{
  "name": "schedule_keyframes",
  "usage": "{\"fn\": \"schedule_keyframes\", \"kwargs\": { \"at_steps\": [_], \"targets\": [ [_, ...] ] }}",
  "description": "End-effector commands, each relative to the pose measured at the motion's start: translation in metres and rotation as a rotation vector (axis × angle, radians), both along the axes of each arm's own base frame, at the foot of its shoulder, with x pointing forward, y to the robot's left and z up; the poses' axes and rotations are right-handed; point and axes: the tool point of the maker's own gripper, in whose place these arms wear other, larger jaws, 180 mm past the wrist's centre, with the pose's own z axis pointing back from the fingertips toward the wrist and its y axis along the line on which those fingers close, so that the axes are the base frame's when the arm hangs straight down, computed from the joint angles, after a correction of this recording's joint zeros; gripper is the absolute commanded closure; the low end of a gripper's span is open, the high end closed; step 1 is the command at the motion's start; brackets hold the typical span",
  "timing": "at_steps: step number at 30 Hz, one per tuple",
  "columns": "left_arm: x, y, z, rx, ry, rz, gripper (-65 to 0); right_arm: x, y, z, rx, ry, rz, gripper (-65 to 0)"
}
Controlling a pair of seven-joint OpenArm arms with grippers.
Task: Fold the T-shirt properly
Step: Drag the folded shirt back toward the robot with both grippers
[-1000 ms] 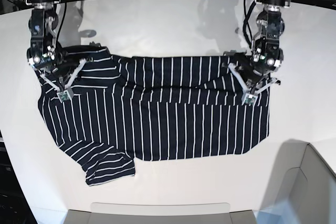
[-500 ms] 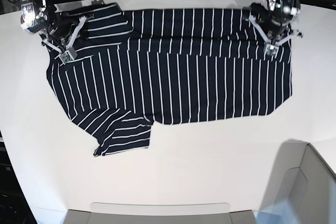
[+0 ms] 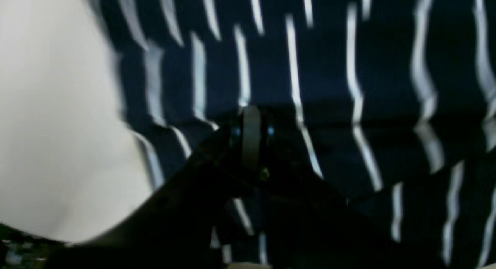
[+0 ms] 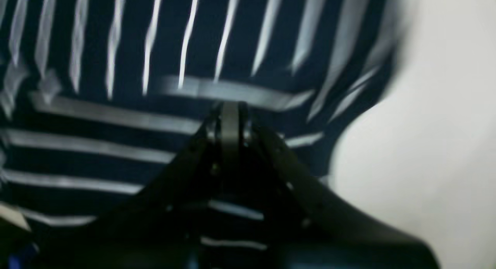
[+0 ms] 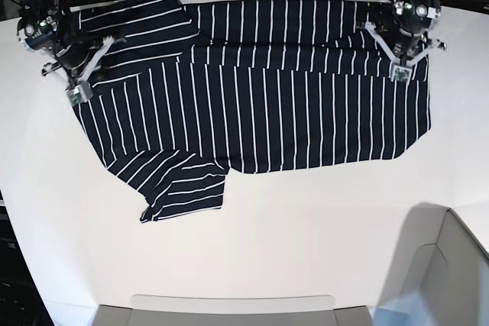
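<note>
We see the dark navy, white-striped soft cloth T-shirt (image 5: 252, 104) spread across the far half of the white tabletop (image 5: 252, 242), long axis running side to side, one sleeve trailing toward us. Its body stretches both nearward of and beyond the fingertips. The left end effector (image 5: 400, 74) is at the cloth's left side, the right end effector (image 5: 75, 95) at its right side, equally near. We can read no brand or writing.

No text, label, brand, number or sign can be read in any of these views.
</note>
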Motion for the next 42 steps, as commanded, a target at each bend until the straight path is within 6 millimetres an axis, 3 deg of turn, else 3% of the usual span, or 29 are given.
{"fn": "schedule_keyframes", "kwargs": {
  "at_steps": [1,5,7,9,14,17,19,23,27,32,34,38,42],
  "targets": [
    [0.017,0.004,0.020,0.026,-0.068,-0.002,0.0,0.015,-0.006,0.024,-0.016,-0.083,-0.001,0.0],
    [0.041,0.004,0.049,0.046,-0.136,0.004,0.0,0.042,-0.017,0.057,-0.043,-0.198,-0.024,0.0],
    [0.047,0.005,0.053,0.046,-0.155,0.005,0.0,0.060,-0.022,0.062,-0.041,-0.222,-0.038,0.0],
    [0.051,0.003,0.055,0.044,-0.164,0.001,0.0,0.089,-0.028,0.063,-0.025,-0.235,-0.049,0.0],
    [0.051,0.001,0.054,0.039,-0.163,-0.005,0.0,0.157,-0.037,0.028,-0.060,-0.134,-0.076,0.0],
    [0.052,0.004,0.055,0.048,-0.165,-0.005,0.0,0.187,-0.018,0.009,-0.090,-0.100,-0.054,0.0],
    [0.055,0.004,0.058,0.050,-0.174,-0.005,0.0,0.194,-0.013,-0.008,-0.124,-0.062,-0.047,0.0],
    [0.061,0.005,0.062,0.050,-0.192,-0.005,0.0,0.190,-0.015,-0.037,-0.184,0.025,-0.062,0.0],
    [0.062,0.005,0.063,0.053,-0.194,-0.006,0.0,0.148,-0.026,-0.058,-0.225,0.104,-0.081,0.0],
    [0.074,0.012,0.074,0.080,-0.223,-0.022,0.0,0.087,-0.037,-0.045,-0.301,0.123,-0.091,0.0],
    [0.080,0.012,0.079,0.079,-0.242,-0.023,0.0,0.078,-0.035,-0.036,-0.311,0.098,-0.086,0.0],
    [0.094,0.011,0.087,0.069,-0.275,-0.014,0.0,0.090,-0.034,-0.008,-0.321,0.007,-0.090,0.0],
    [0.101,0.000,0.087,0.032,-0.296,0.005,0.0,0.125,-0.033,0.034,-0.319,-0.117,-0.104,0.0]
  ]
}}
